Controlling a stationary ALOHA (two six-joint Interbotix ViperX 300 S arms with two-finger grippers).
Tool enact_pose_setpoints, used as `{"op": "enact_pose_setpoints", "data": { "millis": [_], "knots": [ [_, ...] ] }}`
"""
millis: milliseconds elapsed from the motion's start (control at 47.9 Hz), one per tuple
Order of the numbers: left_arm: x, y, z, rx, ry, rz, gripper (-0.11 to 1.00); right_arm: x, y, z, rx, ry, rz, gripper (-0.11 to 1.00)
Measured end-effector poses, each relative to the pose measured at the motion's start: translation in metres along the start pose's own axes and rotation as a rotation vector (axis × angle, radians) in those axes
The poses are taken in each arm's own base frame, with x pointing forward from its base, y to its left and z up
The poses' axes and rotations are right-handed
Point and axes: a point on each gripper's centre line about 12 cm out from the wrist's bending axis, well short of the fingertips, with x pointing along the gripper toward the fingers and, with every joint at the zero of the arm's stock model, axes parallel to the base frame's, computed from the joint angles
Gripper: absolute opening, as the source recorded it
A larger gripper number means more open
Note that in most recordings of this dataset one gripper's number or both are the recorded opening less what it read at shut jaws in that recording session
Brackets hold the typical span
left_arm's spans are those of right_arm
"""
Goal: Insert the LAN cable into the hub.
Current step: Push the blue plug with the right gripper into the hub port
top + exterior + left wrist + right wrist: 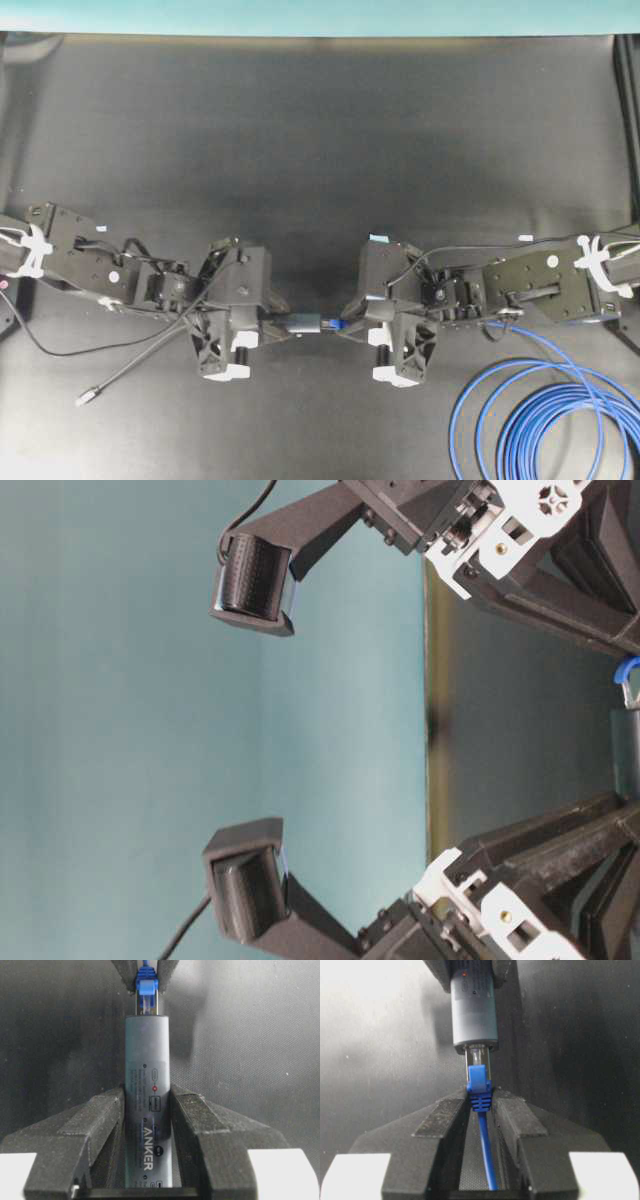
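From overhead, my left gripper [268, 327] and my right gripper [362, 327] face each other over the middle of the black table [320, 150]; between them runs the hub [304, 324], a short dark-grey bar clamped in my left, and the blue plug [334, 325] of the LAN cable [540, 400] meets its end; the rest of the cable trails off to the right and lies in loops at the lower right corner; a thin grey cord [130, 368] leaves my left side and ends in a small silver plug [87, 396] on the table.

The table-level view appears turned on its side; it shows parts of both arms against a teal wall [120, 720], and at the right edge a bit of blue cable; I cannot tell the grip from here.

From my left wrist, my fingers [100, 1130] are clenched on the hub [147, 1085], one against each long side; the plug [148, 987] sits at its far end, held between the opposite fingers.

From my right wrist, my fingers [440, 1130] pinch the blue boot of the plug [479, 1090]; its clear tip is partly inside the hub's [474, 1015] pale end, with some clear length showing outside; the cable runs back between my fingers.
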Motion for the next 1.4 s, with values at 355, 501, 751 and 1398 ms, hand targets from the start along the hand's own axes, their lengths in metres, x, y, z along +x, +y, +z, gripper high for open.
{"op": "enact_pose_setpoints", "data": {
  "millis": [355,501,751,1398],
  "knots": [
    [0.007,0.002,0.009,0.046,0.096,0.016,0.28,0.007,0.0,0.005,-0.021,0.068,-0.013,0.14],
    [0.007,0.004,0.01,0.045,0.095,0.02,0.28,0.008,0.0,0.006,-0.022,0.069,-0.014,0.13],
    [0.007,0.004,0.01,0.042,0.095,0.022,0.28,0.008,-0.001,0.01,-0.017,0.032,-0.01,0.13],
    [0.008,0.009,0.017,0.053,0.058,0.028,0.28,0.01,-0.005,0.009,-0.014,0.031,-0.016,0.14]
  ]
}}
